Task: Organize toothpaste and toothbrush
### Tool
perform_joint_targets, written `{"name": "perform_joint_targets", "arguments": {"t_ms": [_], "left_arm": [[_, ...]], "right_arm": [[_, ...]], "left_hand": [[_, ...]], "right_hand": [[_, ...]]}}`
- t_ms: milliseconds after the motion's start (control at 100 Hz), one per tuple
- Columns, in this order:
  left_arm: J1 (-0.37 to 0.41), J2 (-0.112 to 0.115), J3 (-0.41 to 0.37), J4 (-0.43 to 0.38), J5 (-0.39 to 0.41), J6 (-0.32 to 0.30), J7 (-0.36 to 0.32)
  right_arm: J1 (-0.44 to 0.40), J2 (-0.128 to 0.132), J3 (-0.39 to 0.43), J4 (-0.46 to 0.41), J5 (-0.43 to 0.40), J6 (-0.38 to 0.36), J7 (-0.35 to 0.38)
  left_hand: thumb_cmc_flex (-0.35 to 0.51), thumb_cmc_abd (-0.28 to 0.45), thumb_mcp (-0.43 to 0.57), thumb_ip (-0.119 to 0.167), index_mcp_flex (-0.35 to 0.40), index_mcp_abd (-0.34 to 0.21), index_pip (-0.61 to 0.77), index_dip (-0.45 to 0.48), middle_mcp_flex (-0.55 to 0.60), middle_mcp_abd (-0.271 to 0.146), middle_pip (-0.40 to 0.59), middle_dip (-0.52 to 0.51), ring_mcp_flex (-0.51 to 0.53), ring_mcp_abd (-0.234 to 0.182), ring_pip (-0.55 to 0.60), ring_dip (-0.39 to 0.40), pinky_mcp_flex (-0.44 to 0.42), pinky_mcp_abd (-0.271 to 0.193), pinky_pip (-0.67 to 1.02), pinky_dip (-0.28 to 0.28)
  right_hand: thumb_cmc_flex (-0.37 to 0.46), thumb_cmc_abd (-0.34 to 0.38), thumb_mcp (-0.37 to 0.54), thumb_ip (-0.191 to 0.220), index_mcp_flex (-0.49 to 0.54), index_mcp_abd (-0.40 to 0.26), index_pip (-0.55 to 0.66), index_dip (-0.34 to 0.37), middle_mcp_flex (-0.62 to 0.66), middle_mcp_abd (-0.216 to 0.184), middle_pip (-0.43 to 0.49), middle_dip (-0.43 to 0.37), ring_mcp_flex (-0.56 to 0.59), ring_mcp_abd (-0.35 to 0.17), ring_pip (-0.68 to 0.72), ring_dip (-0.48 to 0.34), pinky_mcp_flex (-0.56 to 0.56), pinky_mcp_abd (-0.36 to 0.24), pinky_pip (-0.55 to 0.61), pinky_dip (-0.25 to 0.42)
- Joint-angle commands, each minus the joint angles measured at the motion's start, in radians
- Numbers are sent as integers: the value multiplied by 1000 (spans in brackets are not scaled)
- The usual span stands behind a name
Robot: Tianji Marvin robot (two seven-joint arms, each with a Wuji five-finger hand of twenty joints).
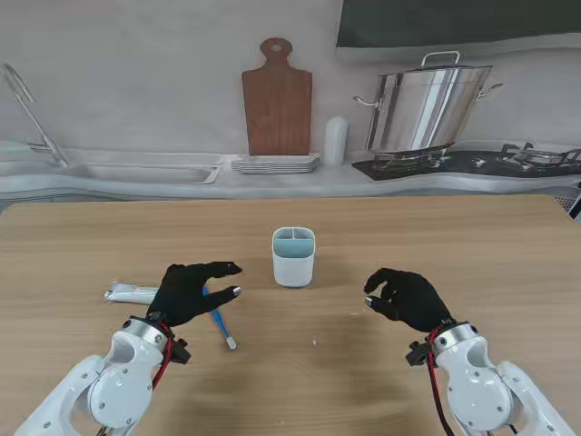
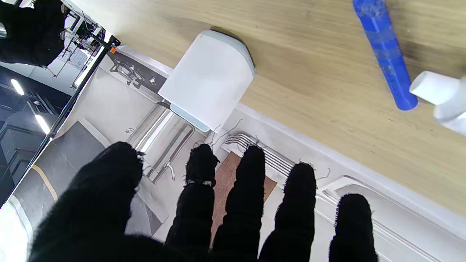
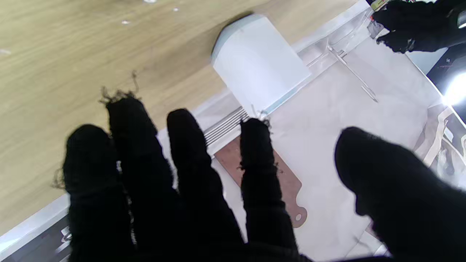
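Observation:
A white holder cup with two compartments stands upright mid-table; it also shows as the cup and the cup. A blue toothbrush lies to its left, its handle running under my left hand. The silver toothpaste tube lies further left, its white cap beside the handle's end. My left hand hovers over both, fingers apart, holding nothing. My right hand hangs partly closed to the cup's right, fingers curled and empty.
Beyond the table's far edge runs a counter with a wooden cutting board, stacked plates, a steel pot on a stove and a sink at the left.

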Motion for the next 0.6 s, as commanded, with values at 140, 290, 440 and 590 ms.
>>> {"name": "perform_joint_targets", "arguments": {"t_ms": [140,290,440,590], "left_arm": [[10,-4,-1,-16,2,-5,-4],[10,-2,3,-16,6,-8,-8],[16,-4,0,-20,6,-5,2],[7,-4,0,-14,12,-1,2]], "right_arm": [[-7,-3,-2,1,-6,-9,6],[-14,-5,0,2,-7,-15,-3],[-12,-3,1,5,-6,-26,5],[-3,-3,1,10,-1,-23,9]], "left_hand": [[12,23,2,2,32,-24,9,17,13,0,14,11,13,3,12,9,-1,12,13,9],[11,25,1,1,27,-25,9,18,9,-1,13,10,13,2,12,10,-1,11,14,9],[14,24,4,2,26,-20,9,18,3,4,12,9,14,5,13,11,4,14,19,11],[0,32,-1,-1,14,-30,7,19,-4,-11,14,10,21,-4,18,14,19,14,35,17]], "right_hand": [[9,-9,18,6,22,1,10,-3,23,19,20,8,15,10,9,12,-2,96,15,16],[9,-11,17,6,23,0,8,-4,22,19,23,9,15,13,11,14,-4,98,16,17],[6,-8,17,4,19,-2,6,-5,21,17,22,8,16,12,11,15,-2,99,16,18],[8,-9,17,5,19,-1,7,-4,17,18,23,8,13,12,9,15,-4,98,15,19]]}}
